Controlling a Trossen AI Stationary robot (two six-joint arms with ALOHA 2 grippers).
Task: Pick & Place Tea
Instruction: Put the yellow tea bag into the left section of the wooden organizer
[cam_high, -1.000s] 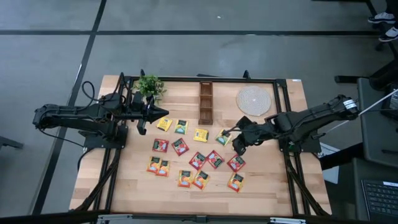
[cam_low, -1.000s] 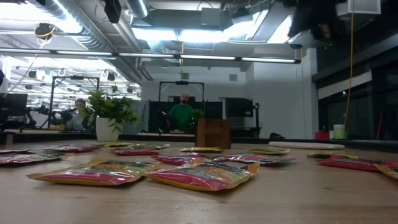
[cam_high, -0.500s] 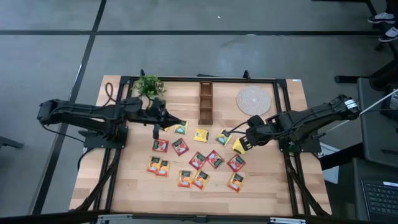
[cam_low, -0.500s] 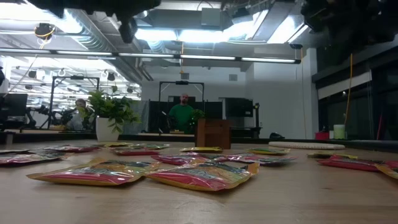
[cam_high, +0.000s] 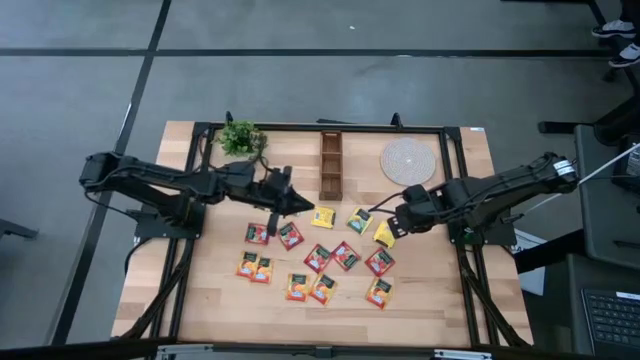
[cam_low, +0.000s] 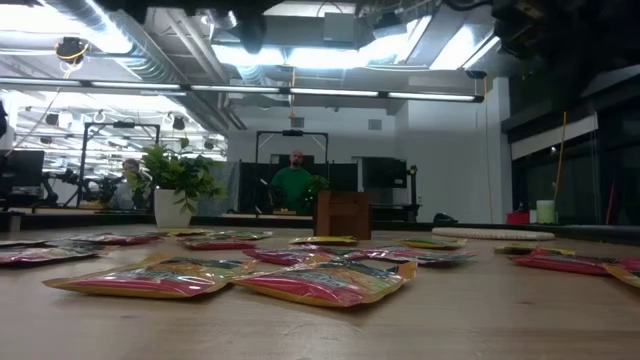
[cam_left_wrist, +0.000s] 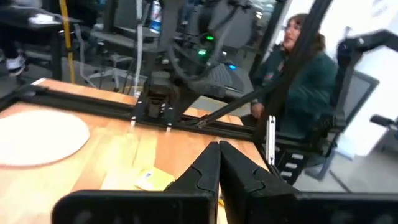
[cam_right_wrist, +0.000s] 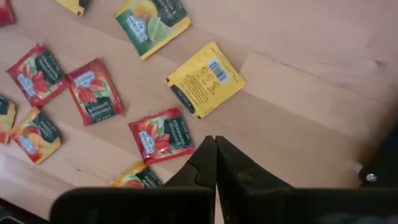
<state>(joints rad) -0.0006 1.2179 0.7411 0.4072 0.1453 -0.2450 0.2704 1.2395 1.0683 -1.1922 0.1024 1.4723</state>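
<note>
Now the left gripper (cam_high: 298, 205) has reached farther over the tea (cam_high: 321, 258)

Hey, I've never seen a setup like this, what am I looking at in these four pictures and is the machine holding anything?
It is a robot with two dark arms at a wooden table. One picture looks straight down, one looks level across the tabletop, and two come from cameras on the wrists. On the table lie small square tea sachets in red, orange, yellow and green, a potted plant, a narrow wooden box and a round woven mat. The left gripper hangs over the sachets' upper row; the right gripper is beside a yellow sachet. Both are shut and hold nothing. People sit in the room behind.
</note>
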